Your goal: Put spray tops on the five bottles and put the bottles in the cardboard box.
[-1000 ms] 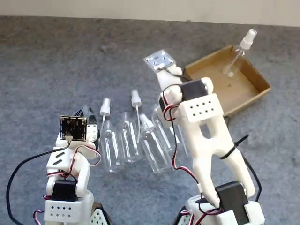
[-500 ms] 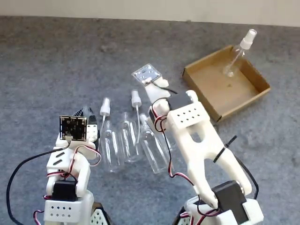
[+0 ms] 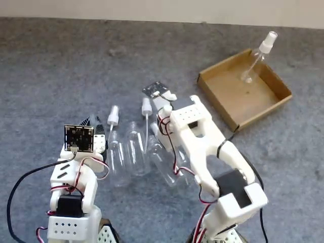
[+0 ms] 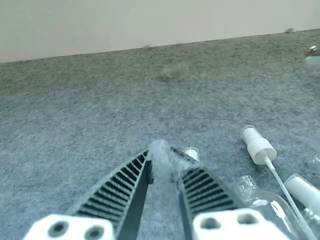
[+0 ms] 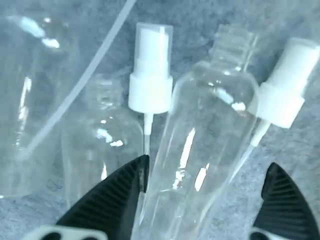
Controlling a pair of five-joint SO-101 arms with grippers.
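— Where are the bottles?

— One bottle (image 3: 251, 68) sits tilted in the box (image 3: 223, 98), with its white spray top on and poking above the rim. The others, a row of bottles (image 3: 135, 148), lie side by side on the carpet (image 3: 61, 66) between the arms, well apart from the box.

— How do they look?

— They are clear plastic with round shoulders and bare threaded necks. A loose top (image 3: 113, 117) and a second top (image 3: 147, 107) lie just beyond the necks. Each has a white head and a thin tube pointing back toward the row.

— And the right gripper (image 5: 207, 165)?

— It is low over the row with its jaws wide. An open bottle (image 5: 200, 140) lies lengthwise between the black fingers (image 5: 110, 200). One tip is just beside its wall, but I cannot tell whether it touches. A white sprayer (image 5: 150, 70) lies along one side of that bottle and the other sprayer (image 5: 285, 90) lies on the opposite side.

— The left gripper (image 4: 161, 152)?

— It is at the end of the row, near the loose top. Its jaws are narrow and closed on a small clear piece (image 4: 160, 149) that is too blurred to identify.

— What is around them?

— There is grey carpet all round, and a pale wall (image 4: 100, 25) stands behind it.
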